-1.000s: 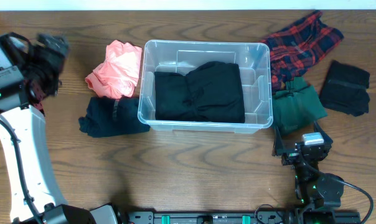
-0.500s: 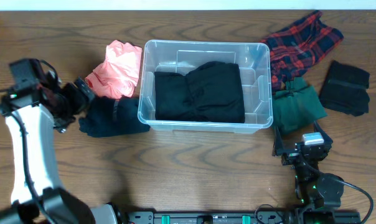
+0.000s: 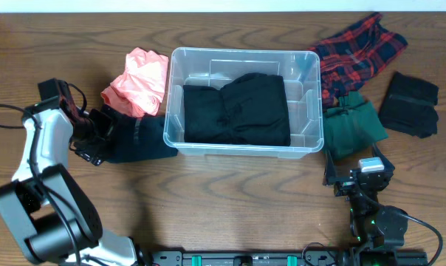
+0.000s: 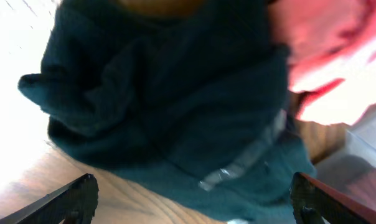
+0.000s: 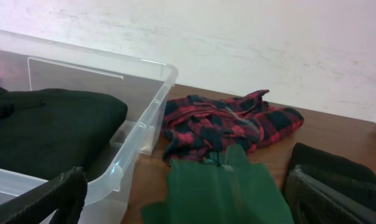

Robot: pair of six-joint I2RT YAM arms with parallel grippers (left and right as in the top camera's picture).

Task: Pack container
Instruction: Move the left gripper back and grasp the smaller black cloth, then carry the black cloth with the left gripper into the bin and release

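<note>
The container (image 3: 171,103) is a clear tub in the middle of the table, with a folded black garment (image 3: 234,111) inside. A dark teal garment (image 3: 138,140) lies against its left wall, below a pink garment (image 3: 138,80). My left gripper (image 3: 99,137) is open at the teal garment's left edge. In the left wrist view the teal garment (image 4: 169,106) fills the frame just ahead of the open gripper (image 4: 194,205), with nothing between the fingers. My right gripper (image 3: 356,171) is open at the front right, facing a green garment (image 5: 225,186); nothing is in it (image 5: 188,205).
A red plaid garment (image 3: 356,48) lies at the back right beside the container, the green garment (image 3: 352,129) in front of it, and a black folded garment (image 3: 409,103) at the far right. The container's corner (image 5: 157,93) shows left of the right gripper.
My left arm has swung from the far left edge down and rightwards to the dark teal garment. The right arm and all the clothes have stayed put.
</note>
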